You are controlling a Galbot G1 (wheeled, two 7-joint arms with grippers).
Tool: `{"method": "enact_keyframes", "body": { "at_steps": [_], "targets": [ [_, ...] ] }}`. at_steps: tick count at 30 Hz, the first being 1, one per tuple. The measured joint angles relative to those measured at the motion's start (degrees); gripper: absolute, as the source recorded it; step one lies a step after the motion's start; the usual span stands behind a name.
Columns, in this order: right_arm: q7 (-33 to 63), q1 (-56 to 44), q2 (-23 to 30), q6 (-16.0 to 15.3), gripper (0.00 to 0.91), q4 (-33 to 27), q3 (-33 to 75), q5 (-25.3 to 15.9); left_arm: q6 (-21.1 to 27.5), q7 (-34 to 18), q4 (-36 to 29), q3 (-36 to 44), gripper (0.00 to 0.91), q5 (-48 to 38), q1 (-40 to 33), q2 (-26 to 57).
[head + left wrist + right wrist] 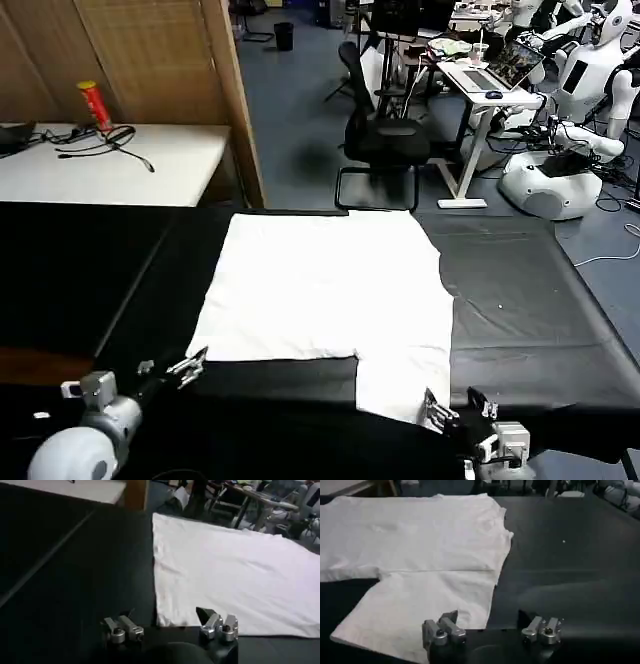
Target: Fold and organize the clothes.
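The clothes are one white T-shirt [320, 285], lying flat and plain side up on the black table [530, 310]. A narrower part of it [400, 385] reaches toward the front edge on the right. My left gripper [190, 365] hovers open just off the shirt's near left corner [161, 620]. In the left wrist view the left gripper [170, 626] has that corner ahead between its spread fingers. My right gripper [438, 410] is open at the near right tip of the narrow part. In the right wrist view the right gripper [491, 628] straddles the cloth's edge [445, 600]. Neither holds anything.
A white desk [110, 165] with a red can [93, 103] and cables stands behind the table at the left, beside a wooden partition [150, 50]. An office chair [385, 140] and other robots [560, 180] stand on the floor beyond the far edge.
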Motion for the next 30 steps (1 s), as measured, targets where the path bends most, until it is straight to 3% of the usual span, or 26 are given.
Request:
{"method": "enact_keyframes", "body": {
  "at_steps": [1, 2, 6, 22, 30],
  "targets": [
    [0.01, -0.05, 0.05, 0.0, 0.312, 0.01, -0.04, 0.0, -0.11, 0.14, 0.31, 0.06, 0.0, 0.08, -0.02, -0.06],
    [0.03, -0.23, 0.06, 0.0, 0.098, 0.15, -0.09, 0.0, -0.17, 0.2, 0.62, 0.09, 0.0, 0.16, -0.02, -0.1],
    [0.81, -1.01, 0.14, -0.13, 0.01, 0.91, 0.07, 0.01, -0.24, 0.32, 1.64, 0.27, 0.0, 0.35, -0.14, -0.24],
    [5.28, -8.32, 0.64, -3.89, 0.0, 10.72, 1.29, 0.18, -0.03, -0.3, -5.13, -1.58, 0.0, 1.06, 5.51, -0.49],
    [5.56, -11.45, 1.14, -3.48, 0.0, 13.47, 1.7, 0.65, -0.88, -0.58, -10.4, -3.73, 0.0, 2.24, 12.31, -0.94]
  ]
}}
